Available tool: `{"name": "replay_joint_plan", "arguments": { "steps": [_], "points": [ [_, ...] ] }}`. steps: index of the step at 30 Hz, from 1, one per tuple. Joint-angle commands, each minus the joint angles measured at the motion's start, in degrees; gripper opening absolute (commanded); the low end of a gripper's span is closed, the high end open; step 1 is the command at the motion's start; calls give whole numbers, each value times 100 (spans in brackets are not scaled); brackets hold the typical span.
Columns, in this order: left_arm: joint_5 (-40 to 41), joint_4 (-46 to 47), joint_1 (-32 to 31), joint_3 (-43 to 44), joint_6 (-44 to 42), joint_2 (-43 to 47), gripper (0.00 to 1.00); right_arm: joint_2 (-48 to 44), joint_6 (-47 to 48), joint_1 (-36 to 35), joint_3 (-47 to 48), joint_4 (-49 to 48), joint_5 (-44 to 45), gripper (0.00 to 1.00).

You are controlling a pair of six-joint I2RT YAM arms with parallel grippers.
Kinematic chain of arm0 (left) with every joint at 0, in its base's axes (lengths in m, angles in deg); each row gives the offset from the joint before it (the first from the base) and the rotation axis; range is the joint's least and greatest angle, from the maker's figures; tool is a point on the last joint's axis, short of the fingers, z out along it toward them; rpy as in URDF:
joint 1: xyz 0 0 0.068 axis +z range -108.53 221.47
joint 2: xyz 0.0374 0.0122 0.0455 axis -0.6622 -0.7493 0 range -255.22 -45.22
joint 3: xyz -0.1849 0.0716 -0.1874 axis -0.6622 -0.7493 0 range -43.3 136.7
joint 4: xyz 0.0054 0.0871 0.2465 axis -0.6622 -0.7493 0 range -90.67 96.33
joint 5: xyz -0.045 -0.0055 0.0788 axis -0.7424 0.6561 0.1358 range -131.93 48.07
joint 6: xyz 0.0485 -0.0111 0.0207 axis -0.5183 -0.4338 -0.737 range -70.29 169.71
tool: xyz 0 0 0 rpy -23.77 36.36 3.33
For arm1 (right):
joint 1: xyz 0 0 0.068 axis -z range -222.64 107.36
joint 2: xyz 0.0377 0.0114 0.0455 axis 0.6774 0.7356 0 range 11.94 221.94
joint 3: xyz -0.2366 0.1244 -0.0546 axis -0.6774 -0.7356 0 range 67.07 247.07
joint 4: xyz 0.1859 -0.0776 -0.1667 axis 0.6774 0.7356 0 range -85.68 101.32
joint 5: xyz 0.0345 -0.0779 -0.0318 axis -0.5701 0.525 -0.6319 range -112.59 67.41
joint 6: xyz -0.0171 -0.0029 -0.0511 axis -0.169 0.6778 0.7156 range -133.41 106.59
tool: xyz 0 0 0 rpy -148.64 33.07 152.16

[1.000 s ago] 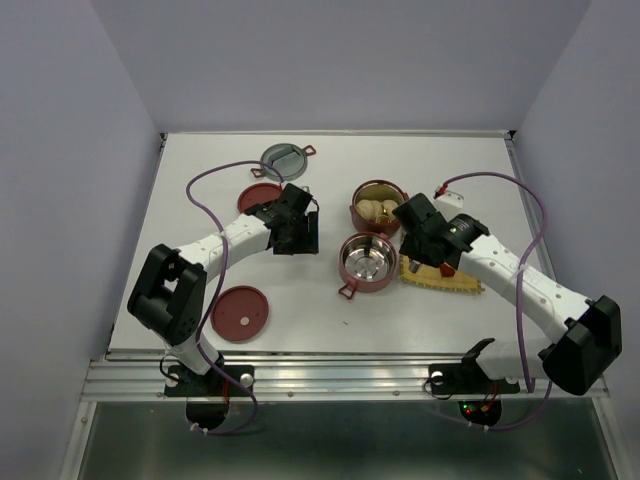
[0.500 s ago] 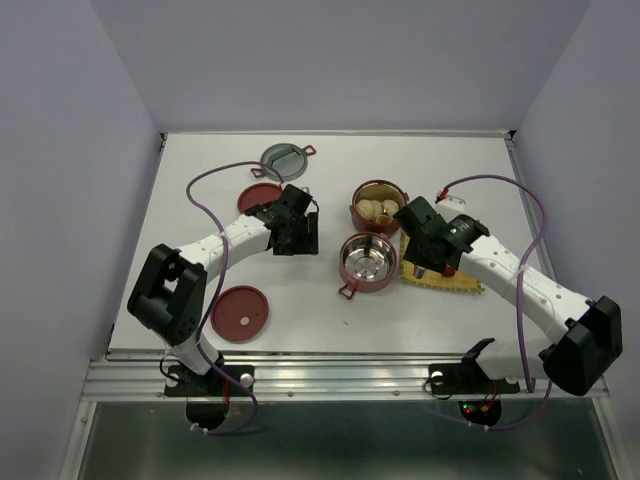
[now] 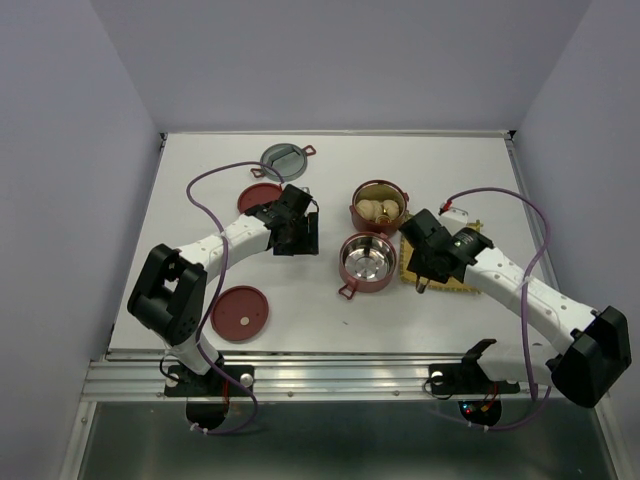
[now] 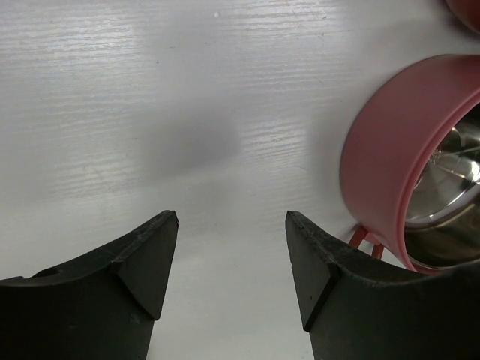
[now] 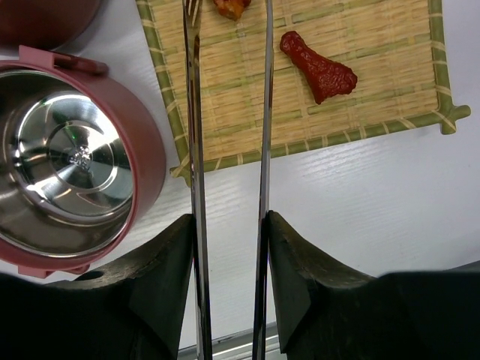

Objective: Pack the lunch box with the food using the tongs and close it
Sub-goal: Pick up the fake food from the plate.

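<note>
On the tabletop (image 3: pixel 200 300), two lunch box bowls: far bowl (image 3: pixel 356 215) with buns (image 3: pixel 377 208), near bowl (image 5: pixel 150 165) empty, beside the mat (image 5: pixel 360 112). Stiff, likely light; rims for holding. Three lids (image 3: pixel 240 312) (two red, one grey) off left. One pair of tongs (image 5: pixel 264 150), thin, springy, slick, pinched mid-arm by right gripper (image 5: pixel 229 225) fingers. Left gripper (image 4: pixel 231 221) fingers spread, empty. Two fried pieces, small, likely slippery: one (image 5: pixel 319 71) on mat, one (image 5: pixel 231 7) between tong tips.

Two red bowls (image 3: pixel 367 260), two red lids (image 3: pixel 240 313), one grey lid (image 3: pixel 284 157). By the right gripper (image 5: pixel 229 225) I count one mat (image 5: pixel 375 97), one pair of tongs (image 5: pixel 194 150), two fried pieces (image 5: pixel 319 73).
</note>
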Motion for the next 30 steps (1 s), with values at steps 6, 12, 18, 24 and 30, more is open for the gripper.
{"name": "replay_joint_plan", "arguments": {
  "steps": [6,12,18,24,30],
  "points": [
    [3,42,22,-51,-70,128,70,-215,-21,52,-50,-380,94,33],
    [3,42,22,-77,-70,145,70,-303,-12,52,108,-231,164,15],
    [38,42,22,-60,-70,154,70,-390,128,52,565,129,146,5],
    [65,-2,22,45,-53,145,70,-513,339,52,872,393,-82,2],
    [109,-81,75,274,-70,128,70,-689,436,52,1171,727,-258,1]
  ]
}}
